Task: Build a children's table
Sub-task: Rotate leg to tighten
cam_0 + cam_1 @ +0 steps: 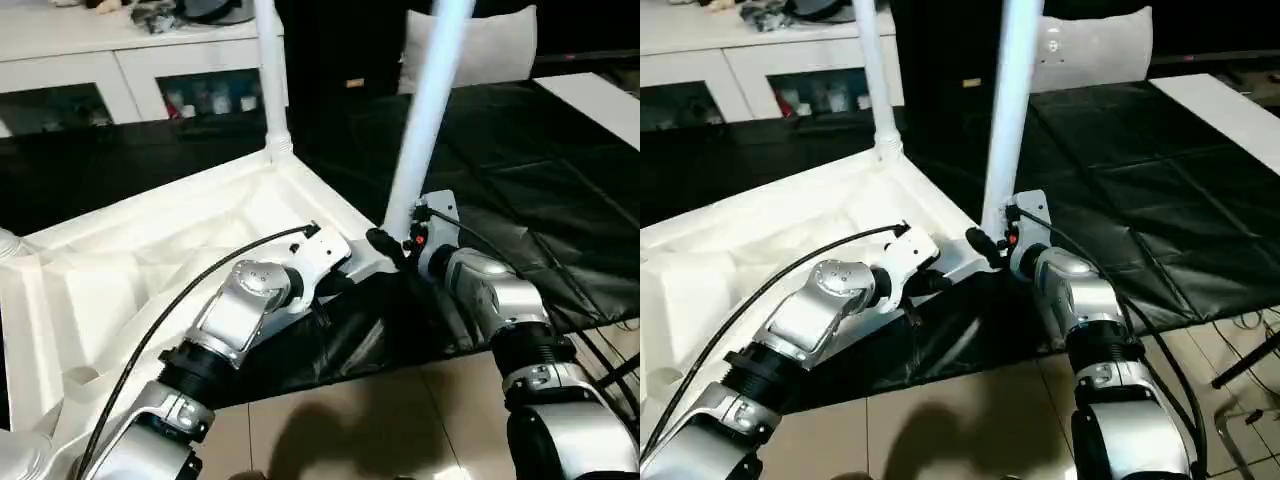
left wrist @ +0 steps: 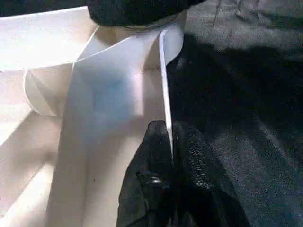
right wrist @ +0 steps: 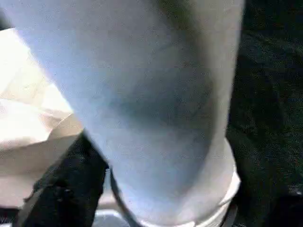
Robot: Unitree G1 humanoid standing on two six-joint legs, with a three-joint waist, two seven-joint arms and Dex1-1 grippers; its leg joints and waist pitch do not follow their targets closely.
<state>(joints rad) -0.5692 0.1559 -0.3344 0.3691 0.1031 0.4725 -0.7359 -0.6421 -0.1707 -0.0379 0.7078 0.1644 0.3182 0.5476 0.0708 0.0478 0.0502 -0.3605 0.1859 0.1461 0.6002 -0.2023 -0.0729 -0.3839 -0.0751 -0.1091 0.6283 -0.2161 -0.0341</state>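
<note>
Your small white plastic children's table [image 1: 150,260] lies upside down on the black-covered worktop [image 1: 520,150], ribbed underside up. Two long white tubular legs stand in its sockets: one at the far corner [image 1: 270,80], one at the near right corner [image 1: 425,110]. Your left pincer [image 2: 171,156] is pinched tight on the table's thin rim (near that right corner). Your right pincer [image 1: 392,245] sits at that leg's base; I cannot tell whether it grips.
</note>
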